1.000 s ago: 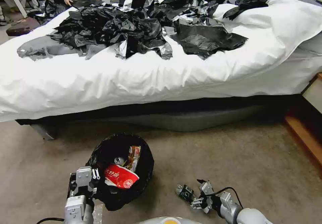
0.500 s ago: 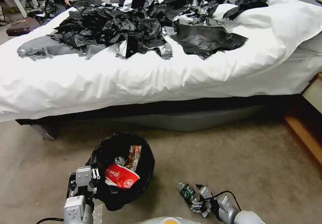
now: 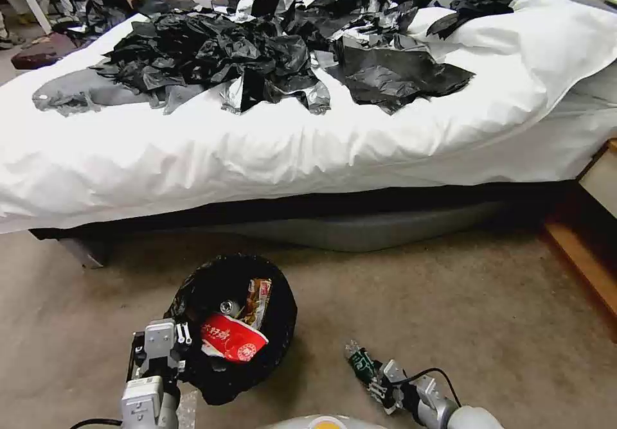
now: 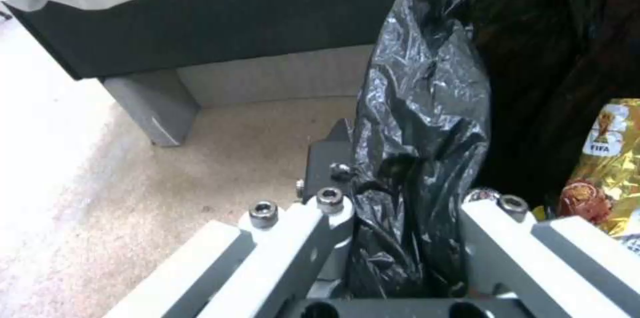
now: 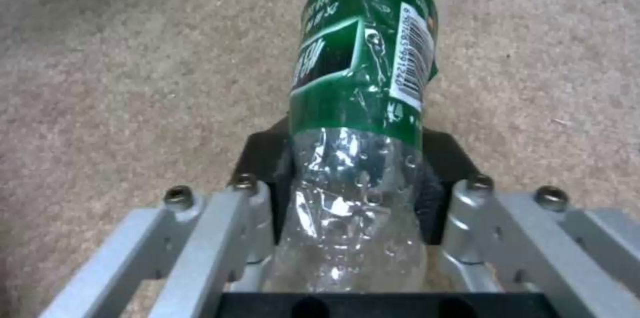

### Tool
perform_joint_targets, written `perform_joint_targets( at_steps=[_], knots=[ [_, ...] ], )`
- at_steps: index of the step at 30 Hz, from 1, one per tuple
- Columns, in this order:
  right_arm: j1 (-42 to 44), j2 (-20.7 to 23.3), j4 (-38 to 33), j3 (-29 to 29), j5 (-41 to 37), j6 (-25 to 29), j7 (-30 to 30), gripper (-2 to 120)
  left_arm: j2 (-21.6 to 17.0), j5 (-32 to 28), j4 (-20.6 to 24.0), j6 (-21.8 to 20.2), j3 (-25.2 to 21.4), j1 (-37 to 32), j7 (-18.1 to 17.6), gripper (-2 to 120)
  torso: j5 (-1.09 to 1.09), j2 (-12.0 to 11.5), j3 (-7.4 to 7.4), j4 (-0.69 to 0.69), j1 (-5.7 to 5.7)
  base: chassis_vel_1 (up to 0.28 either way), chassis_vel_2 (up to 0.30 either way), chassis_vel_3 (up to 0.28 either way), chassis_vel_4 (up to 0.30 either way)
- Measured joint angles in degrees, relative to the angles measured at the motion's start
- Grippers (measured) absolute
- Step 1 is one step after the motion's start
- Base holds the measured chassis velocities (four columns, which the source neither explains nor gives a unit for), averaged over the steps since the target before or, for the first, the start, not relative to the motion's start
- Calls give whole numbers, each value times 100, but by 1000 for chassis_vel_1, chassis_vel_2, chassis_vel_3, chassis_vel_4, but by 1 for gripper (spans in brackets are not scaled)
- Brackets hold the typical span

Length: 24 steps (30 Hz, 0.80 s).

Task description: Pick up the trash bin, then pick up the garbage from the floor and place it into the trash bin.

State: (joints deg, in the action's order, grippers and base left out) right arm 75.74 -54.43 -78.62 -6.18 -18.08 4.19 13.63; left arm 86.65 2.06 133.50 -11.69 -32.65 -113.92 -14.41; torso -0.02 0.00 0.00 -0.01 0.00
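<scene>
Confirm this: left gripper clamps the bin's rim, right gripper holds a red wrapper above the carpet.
Not a red wrapper. The right wrist view shows the right gripper closing on a clear bottle with a green label, over the carpet. The left gripper does clamp the bin at its rim.

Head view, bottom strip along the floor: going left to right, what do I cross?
Left gripper clamped on the bin's liner → trash bin with the red cup inside → bare carpet → green-labelled bottle → right gripper closing on it.
</scene>
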Motion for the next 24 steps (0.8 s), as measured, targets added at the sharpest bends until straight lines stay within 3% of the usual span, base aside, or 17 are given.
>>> perform_joint_targets(
  at_steps=[14,18,24],
  knots=[
    [64,-1,-276,137,-24,238,-171,25,-5,22,29,0,13,12,-1,3,3,0,0,1,0,0,0,0,0],
    [164,-85,-838,472,-203,570,-421,25,-25,19,29,-11,7,38,-1,3,3,0,0,0,0,0,0,0,0],
    [132,-189,-2726,1010,-432,879,-642,25,-42,25,12,-31,17,67,0,3,0,0,1,1,0,0,0,0,0]
  ],
)
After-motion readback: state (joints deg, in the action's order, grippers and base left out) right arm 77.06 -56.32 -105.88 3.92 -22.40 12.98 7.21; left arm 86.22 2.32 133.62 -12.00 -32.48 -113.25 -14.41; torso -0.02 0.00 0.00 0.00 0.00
